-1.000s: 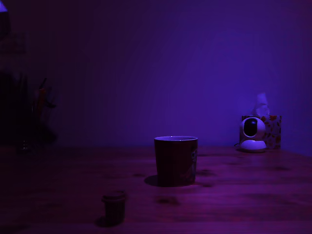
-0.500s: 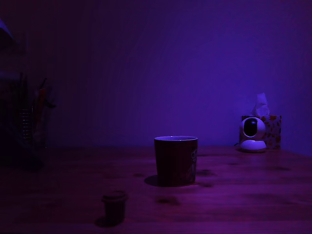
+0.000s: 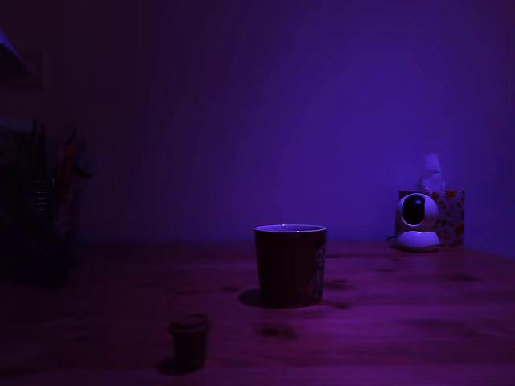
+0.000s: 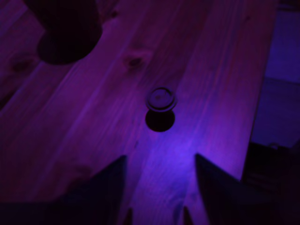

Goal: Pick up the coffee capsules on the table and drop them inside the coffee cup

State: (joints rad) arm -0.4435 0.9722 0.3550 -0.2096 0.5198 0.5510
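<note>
One dark coffee capsule stands upright on the wooden table, in front of the coffee cup and toward the exterior view's left. The cup is a dark mug with a pale rim. In the wrist view the capsule is seen from above, casting a shadow, with the cup farther off. My gripper hangs above the table, short of the capsule, open, with nothing between its two dark fingers. In the exterior view the arm is only a dim shape at the far left.
A white rounded camera gadget and a patterned tissue box stand at the back right of the exterior view. The table's edge runs well to the right of the capsule in the wrist view. The light is very dim and purple.
The dim arm shape at the exterior view's left has shifted slightly. The capsule and the cup have not moved.
</note>
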